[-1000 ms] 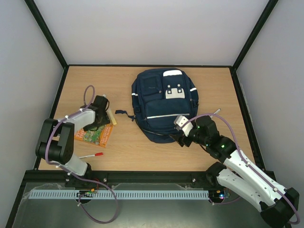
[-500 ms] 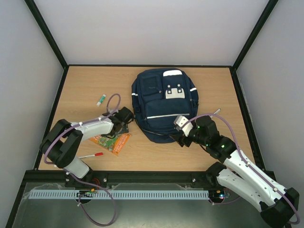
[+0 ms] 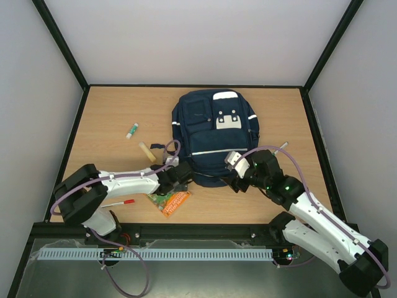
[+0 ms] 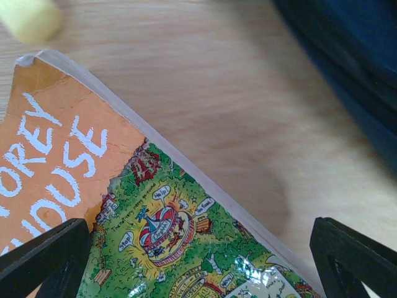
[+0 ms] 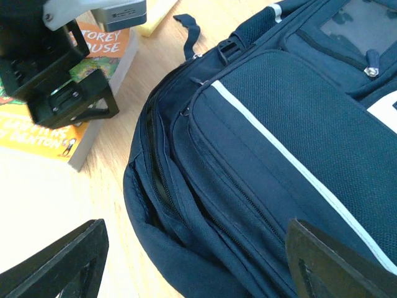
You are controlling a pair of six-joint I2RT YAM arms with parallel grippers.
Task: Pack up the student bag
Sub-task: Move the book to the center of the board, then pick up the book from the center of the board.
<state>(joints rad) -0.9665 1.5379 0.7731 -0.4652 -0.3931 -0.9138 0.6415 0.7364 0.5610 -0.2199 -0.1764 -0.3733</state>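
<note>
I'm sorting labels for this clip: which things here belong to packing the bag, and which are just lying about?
In the job: bag; book under the left gripper.
Lying about: red pen; white tube; yellow block.

Light wooden table (image 3: 105, 112) at frame centre, bordered in black. Plain white walls (image 3: 198, 37) enclose it at top, left and right, meeting at black corner posts (image 3: 62, 46). Illumination even and diffuse, shadows soft.
</note>
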